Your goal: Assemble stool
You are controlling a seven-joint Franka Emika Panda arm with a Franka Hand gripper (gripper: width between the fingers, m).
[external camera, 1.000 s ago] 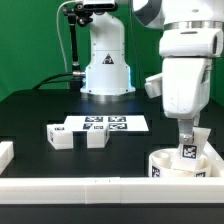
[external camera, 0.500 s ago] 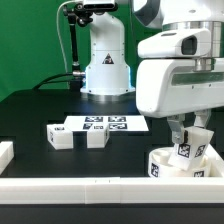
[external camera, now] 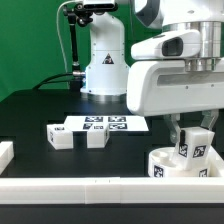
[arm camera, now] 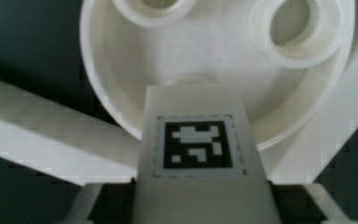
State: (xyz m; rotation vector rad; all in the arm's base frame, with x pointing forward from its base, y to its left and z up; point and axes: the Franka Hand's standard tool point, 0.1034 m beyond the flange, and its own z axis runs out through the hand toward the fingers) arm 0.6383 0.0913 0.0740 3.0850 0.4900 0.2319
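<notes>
Over the round seat, at the exterior view's right: claw gripping one stool leg

Gripper [external camera: 192,131] is clamped on the sides of a blocky white leg [external camera: 194,147] that hangs directly below the fingers, its long axis leaning a little off upright, lower end down at the seat [external camera: 166,165] beside the front rail [external camera: 90,186]. From the wrist, the leg's far end meets the seat just short of two round sockets [arm camera: 302,30]; whether it is at or has entered another one cannot be told. Parts look like hard matte plastic, square-edged, tagged. A loose leg [external camera: 58,136] and a second loose leg [external camera: 96,138] lie close together by the marker board [external camera: 105,124].
</notes>
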